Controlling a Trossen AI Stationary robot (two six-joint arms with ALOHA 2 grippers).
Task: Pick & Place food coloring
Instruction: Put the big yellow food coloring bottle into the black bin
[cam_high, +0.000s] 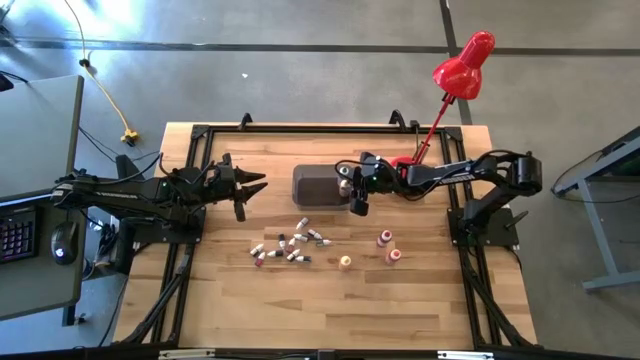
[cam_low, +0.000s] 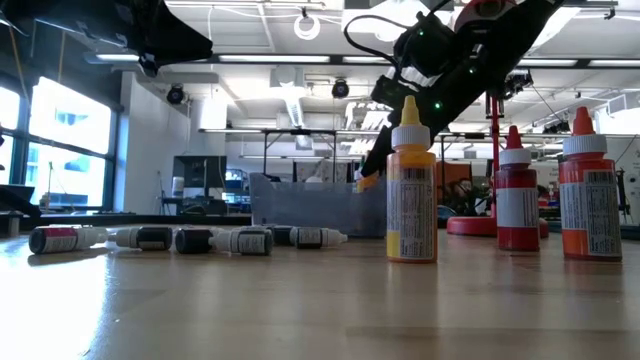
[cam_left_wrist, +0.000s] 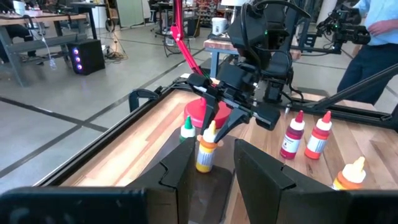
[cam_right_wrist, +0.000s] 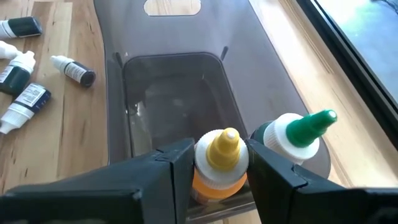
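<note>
The yellow-capped bottle (cam_right_wrist: 217, 163) sits nearest the right wrist camera, pinched between the right gripper (cam_right_wrist: 214, 168)'s jaws, which are closed narrowly on its neck over the end of the dark grey bin (cam_right_wrist: 180, 106). A green-capped bottle (cam_right_wrist: 297, 134) stands just beside it, inside the bin.

The wooden bench (cam_high: 330, 300) carries everything. The bin (cam_high: 322, 186) lies at its centre toward the back, and the red desk lamp (cam_high: 462, 65) rises from the back right corner. The left gripper (cam_high: 248, 187) waits well left of the bin, above the bench, its jaws partly open and empty.

The rest of the food coloring stays on the bench in front of the bin: a scatter of slim vials (cam_high: 287, 244) lying on their sides, and to their right three stubby bottles standing upright, one yellow-topped (cam_high: 345, 262) and two red-topped (cam_high: 389, 247).
</note>
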